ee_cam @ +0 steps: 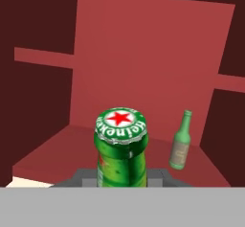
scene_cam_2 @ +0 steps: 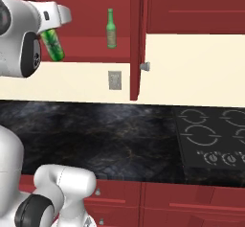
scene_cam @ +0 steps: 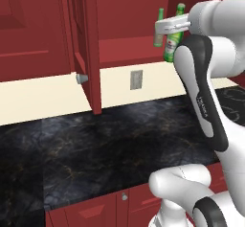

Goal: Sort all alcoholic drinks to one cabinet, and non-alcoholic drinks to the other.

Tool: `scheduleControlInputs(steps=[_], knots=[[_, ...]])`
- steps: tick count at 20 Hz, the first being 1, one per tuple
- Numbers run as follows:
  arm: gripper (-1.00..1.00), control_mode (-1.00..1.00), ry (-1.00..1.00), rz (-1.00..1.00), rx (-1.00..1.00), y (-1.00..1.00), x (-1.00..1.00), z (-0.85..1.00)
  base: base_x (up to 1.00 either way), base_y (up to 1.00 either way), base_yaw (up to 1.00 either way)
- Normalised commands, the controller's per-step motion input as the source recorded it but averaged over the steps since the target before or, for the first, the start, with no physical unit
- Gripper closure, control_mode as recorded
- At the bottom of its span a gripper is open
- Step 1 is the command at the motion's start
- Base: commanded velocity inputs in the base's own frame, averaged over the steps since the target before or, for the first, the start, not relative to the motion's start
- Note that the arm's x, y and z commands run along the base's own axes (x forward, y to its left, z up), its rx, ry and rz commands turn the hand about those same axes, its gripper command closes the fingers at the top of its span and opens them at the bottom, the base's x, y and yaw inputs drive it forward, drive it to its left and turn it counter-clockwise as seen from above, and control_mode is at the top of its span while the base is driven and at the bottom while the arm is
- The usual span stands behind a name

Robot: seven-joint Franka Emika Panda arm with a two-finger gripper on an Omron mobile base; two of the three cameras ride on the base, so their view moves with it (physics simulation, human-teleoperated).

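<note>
Bright green bottle (scene_cam: 173, 43): glossy glass, slim, long neck, label on the body, crimped cap printed with a red star in a white ring. Paler olive bottle (scene_cam_2: 111, 28): same slim shape, duller glass, pale label, standing upright on the shelf of the open cabinet (scene_cam: 129, 49). Cabinet smooth matte red, flat panels; door (scene_cam: 89, 44) swung out, small round grey knob. Counter (scene_cam: 110, 144) black stone with faint brown veining, polished.

Gripper (scene_cam: 178, 26) up at the cabinet opening, pinching the bright green bottle around its upper part; bottle hangs tilted below the hand, its base toward the shelf edge. Whether the base touches the shelf I cannot tell. Olive bottle sits deeper in and apart from the held one.

Hand view: looks down the bright green bottle's (ee_cam: 120, 149) neck into the cabinet, cap foremost, olive bottle (ee_cam: 181, 147) to its right clear of the back wall. Right base view adds a cooktop (scene_cam_2: 215, 140) set in the counter and a grey wall outlet (scene_cam_2: 114, 80); the held bottle (scene_cam_2: 52, 45) there slants clearly
</note>
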Motion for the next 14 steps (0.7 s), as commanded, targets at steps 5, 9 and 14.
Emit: scheduleControlInputs(steps=[5, 9, 14], knots=[[1.00, -1.00, 0.00, 0.00, 0.03, 0.00, 0.21, -0.13, 0.00, 0.00, 0.00], [1.00, -1.00, 0.00, 0.00, 0.04, 0.00, 0.22, -0.10, 0.00, 0.00, 0.00], [1.00, -1.00, -0.01, 0.00, 0.03, 0.00, 0.26, -0.03, 0.00, 0.00, 0.00]])
